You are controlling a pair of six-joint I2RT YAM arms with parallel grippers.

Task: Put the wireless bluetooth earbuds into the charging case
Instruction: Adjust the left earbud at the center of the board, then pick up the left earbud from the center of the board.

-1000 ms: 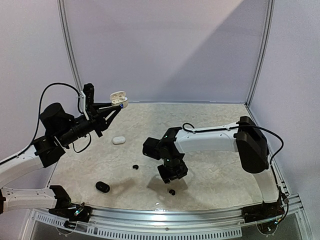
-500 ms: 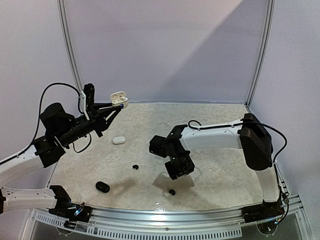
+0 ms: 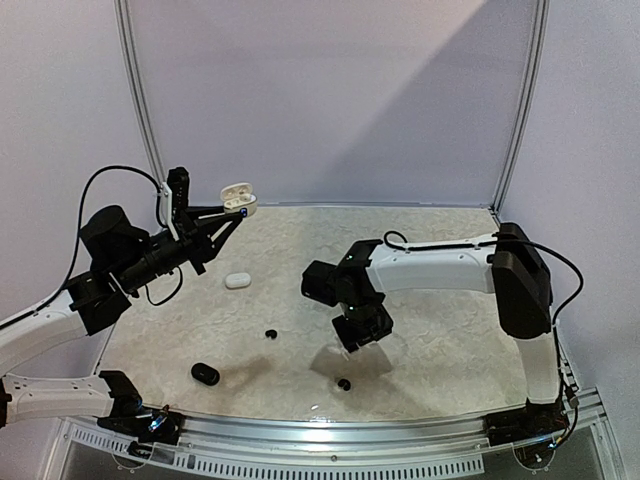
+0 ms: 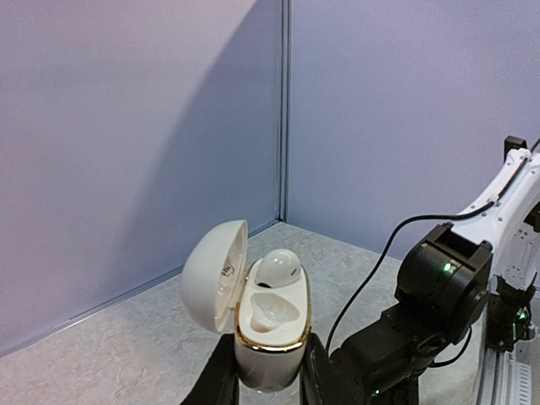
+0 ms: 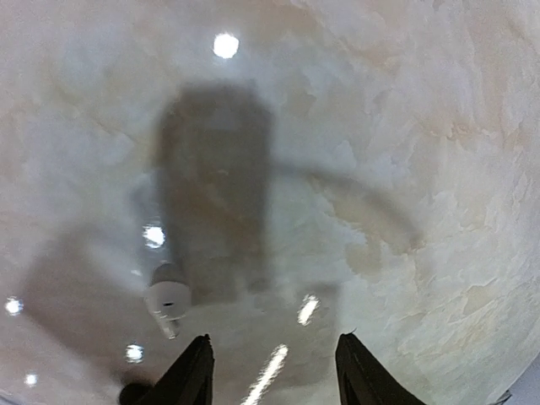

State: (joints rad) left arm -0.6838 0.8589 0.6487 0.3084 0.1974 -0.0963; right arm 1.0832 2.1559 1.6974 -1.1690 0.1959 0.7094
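My left gripper is raised at the far left, shut on an open white charging case. In the left wrist view the case stands upright between my fingers with its lid swung left. One white earbud sits in the far slot and the near slot is empty. My right gripper points down over the table's middle, open and empty. In the right wrist view a loose white earbud lies on the table just left of the left fingertip. A black earbud shows at the bottom edge.
A closed white case lies on the table at mid-left. A black case lies near the front left. One black earbud lies to the right of them and another lies in front of my right gripper. Walls enclose the back and sides.
My right gripper has shifted to the right and a little farther from the front black earbud. The left arm and the case have not moved.
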